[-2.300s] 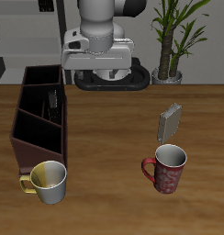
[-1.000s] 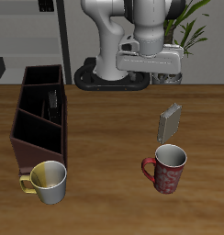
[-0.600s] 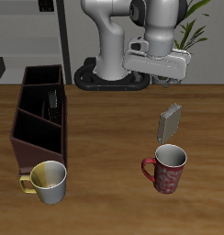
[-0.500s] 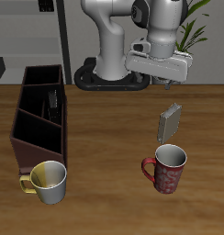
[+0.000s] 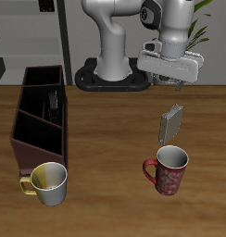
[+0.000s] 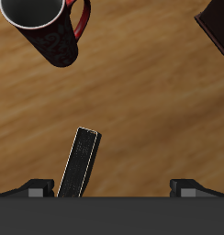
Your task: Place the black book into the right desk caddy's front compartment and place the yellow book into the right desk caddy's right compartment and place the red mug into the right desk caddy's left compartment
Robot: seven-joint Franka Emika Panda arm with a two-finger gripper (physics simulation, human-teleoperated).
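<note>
Wood table (image 5: pixel 106 176), brown and streaky, with a grey wall and a green plant (image 5: pixel 175 37) behind. Right desk caddy (image 5: pixel 41 116) near one side edge, long way running front to back, black book (image 5: pixel 56 104) inside its middle part. Red mug (image 5: pixel 169 170) upright, near the front. Yellow book (image 5: pixel 172 122) standing on edge, leaning, just behind the mug. Gripper (image 5: pixel 173 85) above the book, not touching. Fingers (image 6: pixel 36 188) spread wide.

Where things stood around my fingers

I hung above the thin book (image 5: pixel 172 122), which stood behind the mug with the handle (image 5: pixel 168 170); the caddy (image 5: pixel 41 116) sat well apart across the table, the other mug (image 5: pixel 47 183) before it.
</note>
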